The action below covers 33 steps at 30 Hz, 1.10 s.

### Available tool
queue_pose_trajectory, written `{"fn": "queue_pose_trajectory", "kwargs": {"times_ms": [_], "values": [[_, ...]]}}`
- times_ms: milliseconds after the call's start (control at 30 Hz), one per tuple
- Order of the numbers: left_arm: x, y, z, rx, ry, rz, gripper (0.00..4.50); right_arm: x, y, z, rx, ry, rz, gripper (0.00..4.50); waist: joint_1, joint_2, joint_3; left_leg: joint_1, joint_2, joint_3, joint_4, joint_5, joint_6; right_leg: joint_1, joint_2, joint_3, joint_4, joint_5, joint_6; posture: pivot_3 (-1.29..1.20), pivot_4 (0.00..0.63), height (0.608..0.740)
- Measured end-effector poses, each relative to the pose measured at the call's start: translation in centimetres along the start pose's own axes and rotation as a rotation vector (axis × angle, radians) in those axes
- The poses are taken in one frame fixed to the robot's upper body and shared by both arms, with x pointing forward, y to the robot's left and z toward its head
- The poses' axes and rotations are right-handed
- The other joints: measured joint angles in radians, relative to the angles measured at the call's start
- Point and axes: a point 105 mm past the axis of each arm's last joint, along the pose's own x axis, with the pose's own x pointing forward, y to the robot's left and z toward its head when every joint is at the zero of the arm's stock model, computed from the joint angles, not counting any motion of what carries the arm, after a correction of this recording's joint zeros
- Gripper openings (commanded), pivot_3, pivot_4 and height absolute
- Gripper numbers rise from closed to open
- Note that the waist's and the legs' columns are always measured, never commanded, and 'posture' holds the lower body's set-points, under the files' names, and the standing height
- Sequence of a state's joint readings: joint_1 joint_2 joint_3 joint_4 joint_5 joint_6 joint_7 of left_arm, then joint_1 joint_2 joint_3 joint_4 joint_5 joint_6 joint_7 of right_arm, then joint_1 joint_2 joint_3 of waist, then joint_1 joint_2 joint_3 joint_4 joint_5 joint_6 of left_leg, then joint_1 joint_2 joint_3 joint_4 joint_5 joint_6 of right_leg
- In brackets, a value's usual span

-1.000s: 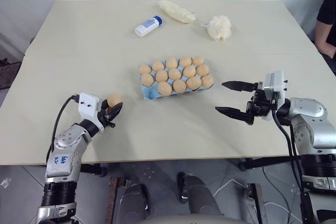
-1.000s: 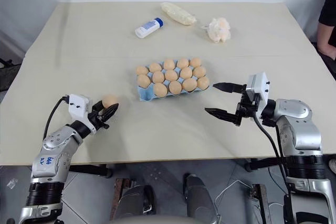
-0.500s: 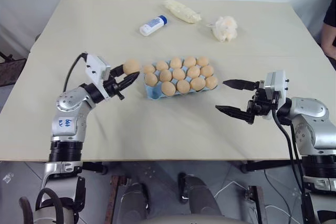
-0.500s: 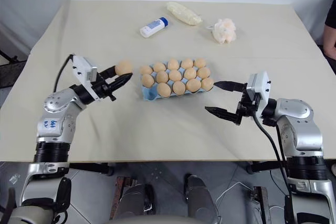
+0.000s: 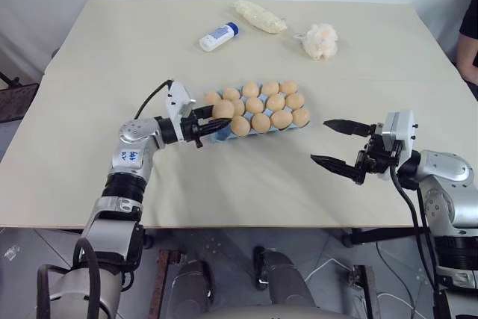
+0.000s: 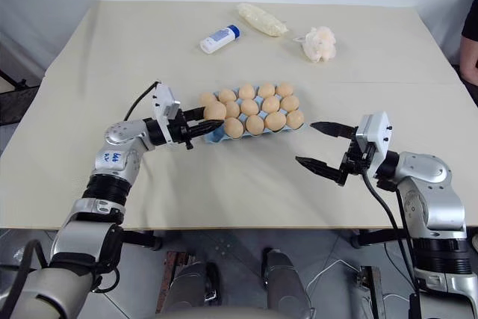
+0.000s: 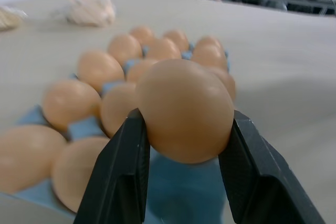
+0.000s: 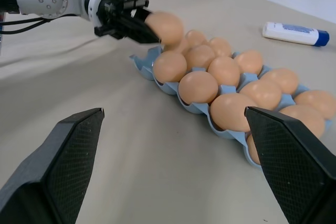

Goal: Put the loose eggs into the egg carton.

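Holding egg, left gripper above carton corner.

Beige table: egg carton mid-table; near far edge, white bottle, possibly bagged pale item, cream puff ball.

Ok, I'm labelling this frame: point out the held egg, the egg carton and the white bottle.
held egg [image 7: 185, 109], left wrist view, middle of its shell.
egg carton [image 5: 219, 132], left eye view, bare blue corner.
white bottle [image 5: 215, 37], left eye view, mid-body.
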<state>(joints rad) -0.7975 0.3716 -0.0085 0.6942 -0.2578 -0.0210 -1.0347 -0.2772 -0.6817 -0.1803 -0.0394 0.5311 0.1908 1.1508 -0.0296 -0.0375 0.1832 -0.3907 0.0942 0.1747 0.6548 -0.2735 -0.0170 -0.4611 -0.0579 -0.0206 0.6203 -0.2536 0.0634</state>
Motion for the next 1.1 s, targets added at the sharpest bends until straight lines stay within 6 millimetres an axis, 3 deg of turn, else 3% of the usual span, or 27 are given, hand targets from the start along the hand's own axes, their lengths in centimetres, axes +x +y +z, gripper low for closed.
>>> {"fn": "queue_pose_trajectory", "kwargs": {"times_ms": [33, 333, 533, 800, 900, 1100], "values": [[0.0, 0.0, -0.1, 0.006, 0.01, -0.002, 1.48, -0.1, 0.0, -0.1, 0.001, 0.001, -0.008, 4.5, 0.001, 0.0, 0.0, 0.0, 0.0, 0.0, 0.0, 0.0, 0.0, 0.0, 0.0, 0.0, 0.0, 0.0, 0.0, 0.0, 0.15, 0.74], [-0.2, 0.8, -0.1, 0.027, 0.039, 0.041, 4.43, -0.4, -0.2, 0.2, -0.014, -0.011, -0.03, 4.5, 0.0, 0.0, 0.0, 0.0, 0.0, 0.0, 0.002, 0.0, 0.0, 0.0, 0.0, 0.0, 0.001, 0.0, 0.0, 0.0, 0.15, 0.74], [-0.7, 1.5, 0.4, 0.031, 0.013, 0.082, 4.48, -0.3, -0.4, 0.5, -0.024, -0.018, -0.028, 4.5, 0.001, 0.0, 0.0, 0.0, 0.0, 0.0, 0.003, 0.0, 0.0, 0.0, 0.0, 0.0, 0.002, 0.0, 0.0, 0.0, 0.15, 0.74], [-2.8, 2.1, 4.8, 0.081, -0.134, 0.12, 4.48, -0.4, -0.5, 0.8, -0.035, -0.012, -0.013, 4.5, -0.001, 0.0, 0.0, 0.0, 0.0, 0.0, 0.003, 0.0, 0.0, 0.0, 0.0, 0.0, 0.002, 0.0, 0.0, 0.0, 0.15, 0.74], [-5.1, 2.5, 4.0, 0.031, -0.104, 0.167, 4.48, -0.8, -0.7, 0.8, -0.041, 0.002, -0.008, 4.5, -0.005, 0.0, 0.0, 0.001, 0.001, 0.0, 0.003, 0.0, 0.0, 0.0, 0.001, 0.001, 0.004, 0.0, 0.0, 0.0, 0.15, 0.74], [-11.8, 1.2, -0.5, -0.034, 0.067, 0.194, 4.48, -1.2, -1.0, 0.2, -0.017, 0.018, -0.013, 4.5, -0.005, 0.0, 0.0, 0.001, 0.002, 0.0, 0.003, 0.0, 0.0, 0.0, 0.001, 0.0, 0.005, -0.001, -0.002, 0.0, 0.15, 0.74]]}}
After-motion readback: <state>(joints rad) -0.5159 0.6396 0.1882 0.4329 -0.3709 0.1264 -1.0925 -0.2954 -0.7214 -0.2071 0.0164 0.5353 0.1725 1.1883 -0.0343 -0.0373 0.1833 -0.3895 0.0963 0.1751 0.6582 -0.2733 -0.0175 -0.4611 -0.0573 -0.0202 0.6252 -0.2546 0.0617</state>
